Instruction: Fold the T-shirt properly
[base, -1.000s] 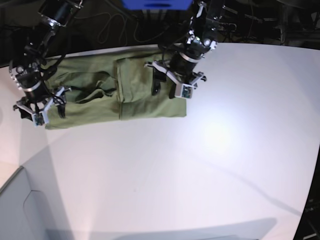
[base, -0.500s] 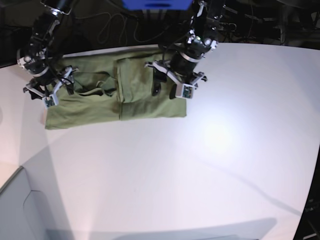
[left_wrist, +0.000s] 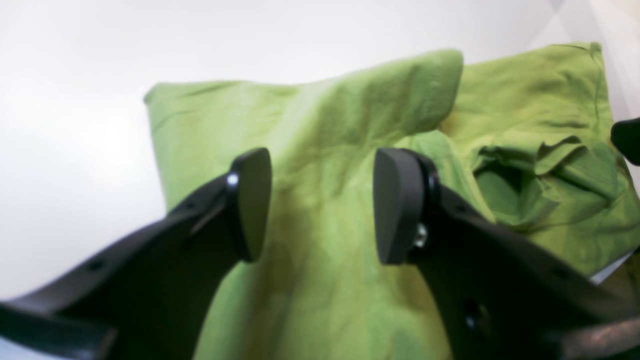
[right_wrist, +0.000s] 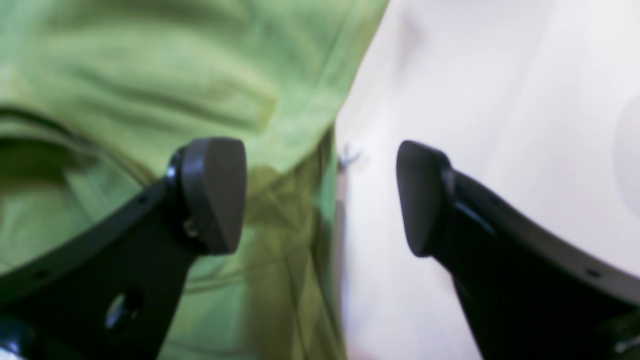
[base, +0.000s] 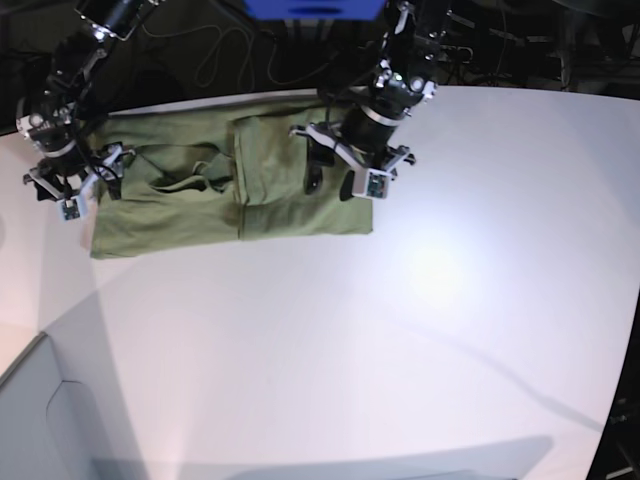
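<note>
The shirt (base: 285, 190) lies across the upper left and upper middle of the base view, on the pale counter (base: 350, 340). Its near edge runs roughly sideways above the middle of the frame, and bare counter spreads below it, down to the dark counter edge at the bottom, and to its right. The right end, folded over, makes a raised, rounded edge near the middle of the shirt; left of that fold sit loose creases and a small dark opening. The left tool (base: 345, 172) hangs over the folded part in the upper middle, fingers apart, with green cloth showing between them in the left wrist view. The right tool (base: 92, 182) is over the shirt's left edge at the upper left of the base view, fingers wide apart. In the right wrist view that edge runs from the top, right of middle, down to the bottom between the fingers: one finger is over cloth, the other over bare counter, which fills the right side. At the upper right of the left wrist view, the shirt's far end is also bordered by pale counter.
</note>
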